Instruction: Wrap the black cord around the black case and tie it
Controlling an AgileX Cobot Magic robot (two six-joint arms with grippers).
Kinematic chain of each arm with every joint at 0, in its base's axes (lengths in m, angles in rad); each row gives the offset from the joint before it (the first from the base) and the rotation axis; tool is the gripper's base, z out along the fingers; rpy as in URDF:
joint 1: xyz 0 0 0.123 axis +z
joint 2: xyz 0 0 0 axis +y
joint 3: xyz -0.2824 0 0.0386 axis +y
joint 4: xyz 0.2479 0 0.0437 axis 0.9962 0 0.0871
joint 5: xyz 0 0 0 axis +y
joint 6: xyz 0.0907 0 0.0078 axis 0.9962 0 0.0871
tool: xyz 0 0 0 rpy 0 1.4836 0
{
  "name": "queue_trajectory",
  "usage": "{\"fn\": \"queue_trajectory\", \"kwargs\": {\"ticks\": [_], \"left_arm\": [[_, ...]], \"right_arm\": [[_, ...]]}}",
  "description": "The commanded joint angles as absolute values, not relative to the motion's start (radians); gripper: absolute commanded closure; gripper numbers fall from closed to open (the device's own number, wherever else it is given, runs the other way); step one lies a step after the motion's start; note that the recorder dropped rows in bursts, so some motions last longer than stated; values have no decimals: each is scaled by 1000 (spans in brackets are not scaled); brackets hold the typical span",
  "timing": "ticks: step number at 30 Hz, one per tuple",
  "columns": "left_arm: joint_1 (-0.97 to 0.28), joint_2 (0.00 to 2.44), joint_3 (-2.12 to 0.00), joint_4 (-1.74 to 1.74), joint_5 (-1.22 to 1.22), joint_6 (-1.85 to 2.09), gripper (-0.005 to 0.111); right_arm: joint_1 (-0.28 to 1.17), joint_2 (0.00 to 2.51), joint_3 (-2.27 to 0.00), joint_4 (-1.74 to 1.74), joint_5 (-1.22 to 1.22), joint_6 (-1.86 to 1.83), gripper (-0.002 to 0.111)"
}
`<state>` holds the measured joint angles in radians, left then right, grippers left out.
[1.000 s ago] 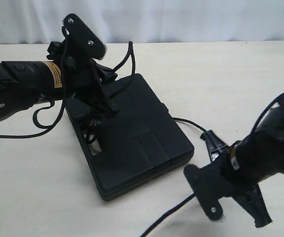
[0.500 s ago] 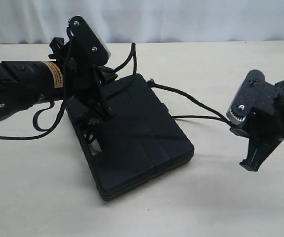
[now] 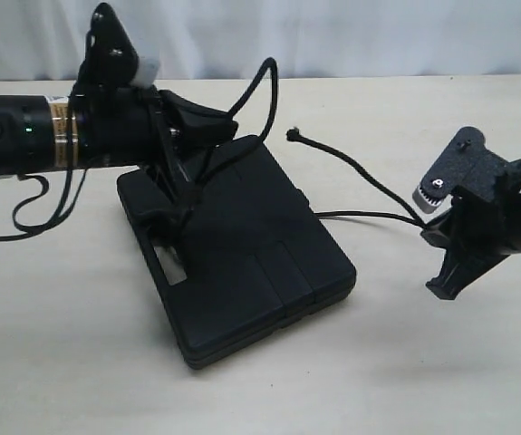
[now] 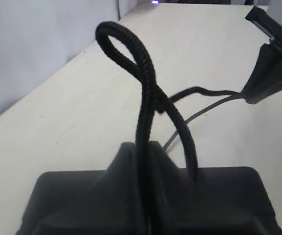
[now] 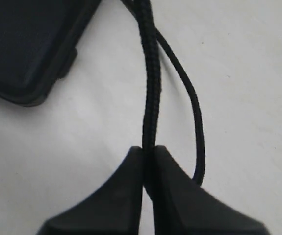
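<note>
The black case (image 3: 251, 245) lies flat on the counter (image 3: 423, 362), with the left tool (image 4: 148, 147) over its handle end clenched on a standing loop of the black cord (image 5: 149, 98), which stretches rightward to the right tool (image 5: 149, 152), pinching it well clear of the case.

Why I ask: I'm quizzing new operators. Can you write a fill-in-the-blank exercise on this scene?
1. The left hand holds the long thin matte black cord bent into a ___.
2. The right hand has its jaws ___ on the same cord.
3. The flat rectangular matte black plastic case lies on the pale table, with the ___ hand above it.
Missing words: loop; shut; left.
</note>
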<state>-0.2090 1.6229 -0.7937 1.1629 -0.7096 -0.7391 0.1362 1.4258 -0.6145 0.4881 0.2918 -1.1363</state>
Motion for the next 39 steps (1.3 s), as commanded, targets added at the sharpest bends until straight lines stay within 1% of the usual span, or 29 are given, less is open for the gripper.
{"fn": "queue_trajectory", "kwargs": {"ticks": [1, 4, 8, 12, 16, 22, 35, 39], "left_arm": [[-84, 1676, -794, 1258, -968, -886, 107], [-48, 1714, -794, 1284, -1073, -892, 107], [-47, 1765, -794, 1353, -1129, -896, 107], [-47, 1808, -794, 1359, -1221, -894, 107], [-47, 1818, -794, 1404, -1221, -890, 107], [-47, 1818, -794, 1363, -1221, -888, 107], [-47, 1818, -794, 1343, -1221, -886, 107], [-47, 1818, -794, 1341, -1221, -884, 107]], "right_arm": [[71, 1428, -616, 494, 300, -1214, 104], [72, 1428, -616, 528, 304, -1292, 104], [72, 1428, -629, 796, 386, -1586, 104], [72, 1428, -663, 984, 454, -1723, 104], [72, 1428, -671, 978, 456, -1723, 104], [72, 1445, -671, 978, 552, -1791, 104], [72, 1537, -671, 978, 559, -1778, 104], [72, 1544, -671, 1031, 599, -1855, 104]]}}
